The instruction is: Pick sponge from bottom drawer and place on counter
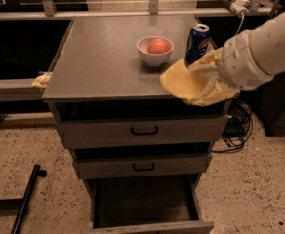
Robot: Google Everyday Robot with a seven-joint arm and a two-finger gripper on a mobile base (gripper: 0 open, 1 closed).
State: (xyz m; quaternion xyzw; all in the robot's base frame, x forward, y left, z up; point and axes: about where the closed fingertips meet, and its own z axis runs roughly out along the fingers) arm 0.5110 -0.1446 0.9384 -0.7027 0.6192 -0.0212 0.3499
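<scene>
the gripper [209,81] grips the pale-yellow sponge [179,85] over the counter's [103,57] near right edge, bottom drawer [142,206] open below; placing seems next: lower, then release.

tool [197,84] clutching sponge [175,81] at counter [103,57] right front edge, blurred; bottom drawer [142,202] front cropped

Flat grey metal counter [103,57] carries a small white bowl [152,58] holding a round orange-red fruit [159,46], blue soda can [197,43] just beside it. The gripper [203,84] hangs over its front right corner, pinching the pale-yellow sponge [179,82].
</scene>
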